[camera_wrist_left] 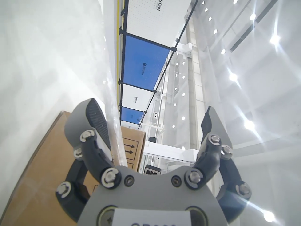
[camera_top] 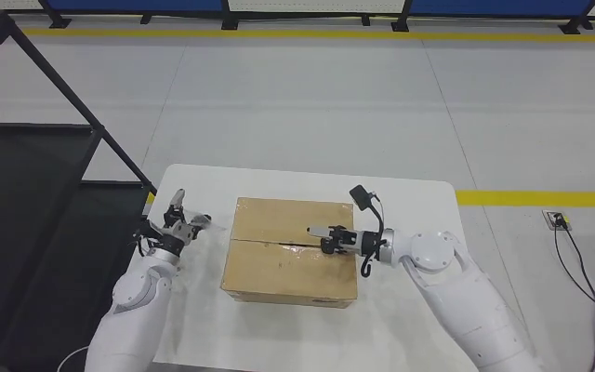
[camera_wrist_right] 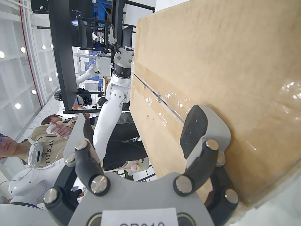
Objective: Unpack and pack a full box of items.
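Observation:
A closed brown cardboard box [camera_top: 279,270] sits in the middle of the white table [camera_top: 409,200]. Glossy clear tape [camera_wrist_right: 164,109] runs along its centre seam [camera_top: 279,244]. My right gripper [camera_top: 316,232] is over the box top at the seam, open; in the right wrist view [camera_wrist_right: 141,116] one pad [camera_wrist_right: 194,130] lies against the cardboard [camera_wrist_right: 211,59] beside the seam. My left gripper [camera_top: 189,212] is off the box's left side, open [camera_wrist_left: 150,105]. A strip of clear film [camera_wrist_left: 112,114] runs along one left finger [camera_wrist_left: 97,121], with the box side [camera_wrist_left: 47,156] behind it.
A black metal frame [camera_top: 65,102] with a dark panel [camera_top: 37,205] stands close to the table's left edge. Bare table lies behind the box and to its right. My left arm [camera_wrist_right: 117,81] shows beyond the box's far end in the right wrist view.

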Motion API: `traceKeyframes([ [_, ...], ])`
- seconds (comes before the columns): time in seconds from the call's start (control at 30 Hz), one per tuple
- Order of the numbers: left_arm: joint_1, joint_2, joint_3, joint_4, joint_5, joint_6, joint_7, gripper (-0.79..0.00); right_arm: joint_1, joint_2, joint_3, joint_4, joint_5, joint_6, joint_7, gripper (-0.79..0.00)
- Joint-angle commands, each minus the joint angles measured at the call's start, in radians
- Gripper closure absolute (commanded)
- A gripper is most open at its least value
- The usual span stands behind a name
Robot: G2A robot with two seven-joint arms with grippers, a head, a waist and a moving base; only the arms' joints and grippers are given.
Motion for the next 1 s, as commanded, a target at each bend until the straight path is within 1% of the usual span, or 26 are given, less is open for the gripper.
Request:
traceKeyframes([
  [0.0,0.035,0.003,-0.021,-0.053,-0.009,-0.005,0.011,-0.785,0.005,-0.001,-0.004,0.004,0.000,0.000,0.002,-0.785],
  [0.17,0.109,0.011,-0.067,-0.171,-0.014,-0.008,0.027,-0.785,0.018,-0.005,-0.014,0.018,0.001,-0.001,0.005,-0.785],
  [0.3,0.130,0.014,-0.082,-0.217,-0.013,0.023,0.039,-0.785,0.026,-0.007,-0.020,0.023,-0.001,-0.002,0.010,-0.785],
  [0.43,0.103,0.013,-0.069,-0.196,-0.006,0.065,0.039,-0.785,0.029,-0.008,-0.025,0.025,-0.003,-0.003,0.013,-0.785],
  [0.6,0.038,0.007,-0.041,-0.119,-0.016,0.112,0.028,-0.785,0.028,-0.009,-0.026,0.027,-0.006,-0.003,0.015,-0.785],
  [0.7,0.007,0.004,-0.033,-0.079,-0.021,0.099,0.024,-0.785,0.025,-0.008,-0.024,0.027,-0.009,0.002,0.010,-0.785],
  [0.77,-0.002,0.004,-0.036,-0.070,-0.031,0.079,0.010,-0.785,0.022,-0.008,-0.020,0.030,-0.007,0.015,-0.001,-0.785],
  [0.87,0.002,0.005,-0.048,-0.079,-0.042,0.053,-0.014,-0.785,0.016,-0.007,-0.015,0.026,-0.008,0.041,-0.024,-0.785],
  [0.97,0.020,0.007,-0.057,-0.111,-0.044,0.029,-0.031,-0.785,0.015,-0.007,-0.012,0.021,-0.007,0.054,-0.025,-0.785],
])
